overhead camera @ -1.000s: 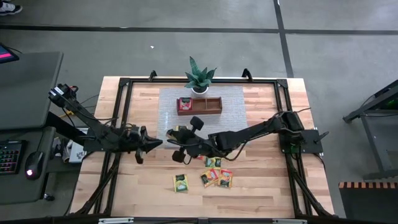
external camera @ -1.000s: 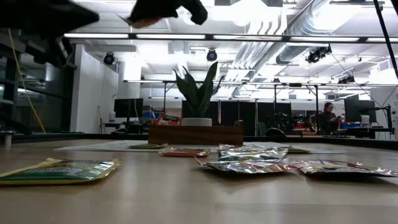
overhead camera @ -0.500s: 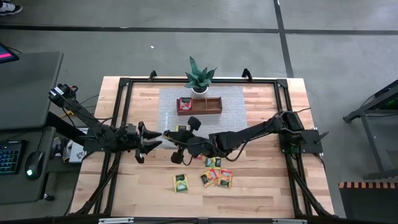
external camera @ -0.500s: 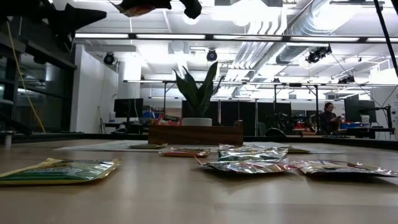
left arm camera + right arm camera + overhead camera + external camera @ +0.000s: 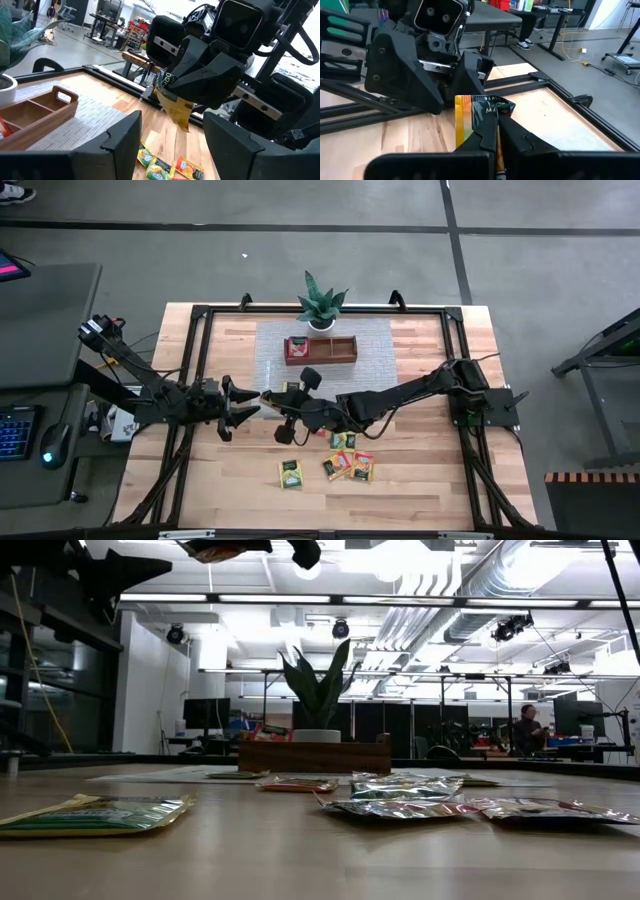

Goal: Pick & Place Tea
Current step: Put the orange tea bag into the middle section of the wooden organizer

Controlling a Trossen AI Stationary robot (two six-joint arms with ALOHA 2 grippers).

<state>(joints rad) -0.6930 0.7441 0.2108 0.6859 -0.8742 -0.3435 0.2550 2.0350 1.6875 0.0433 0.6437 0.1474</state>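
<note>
My right gripper (image 5: 272, 396) hovers over the table's middle, shut on a yellow-orange tea packet (image 5: 472, 117). Facing it from the left, my left gripper (image 5: 248, 401) is open, its fingers spread just short of the packet (image 5: 176, 106) and touching nothing. Several more tea packets (image 5: 340, 463) lie flat on the wood near the front, and a green one (image 5: 290, 473) lies apart to their left. The brown wooden tray (image 5: 320, 349) sits on a grey mat at the far middle, with a red packet (image 5: 297, 346) in its left compartment. My right gripper pinches the packet between its two fingers (image 5: 487, 131) by the edge nearest the wrist (image 5: 492, 111). The fingers come nearly level from the table's right. The rest of the packet sticks out past the fingertips toward the left gripper, tilted, its lower corner (image 5: 182, 125) hanging, clear of the table.
A spiky potted plant (image 5: 322, 305) stands just behind the tray. A black frame (image 5: 200, 315) runs around the table's edges. Bare wood lies at the near left and far right. A person (image 5: 524, 730) sits in the room far behind the table.
My left gripper was shut and empty and has opened beside the yellow-orange packet, which stays in my shut right gripper. The right gripper has lifted the packet a little and shifted it slightly toward the table's left.
</note>
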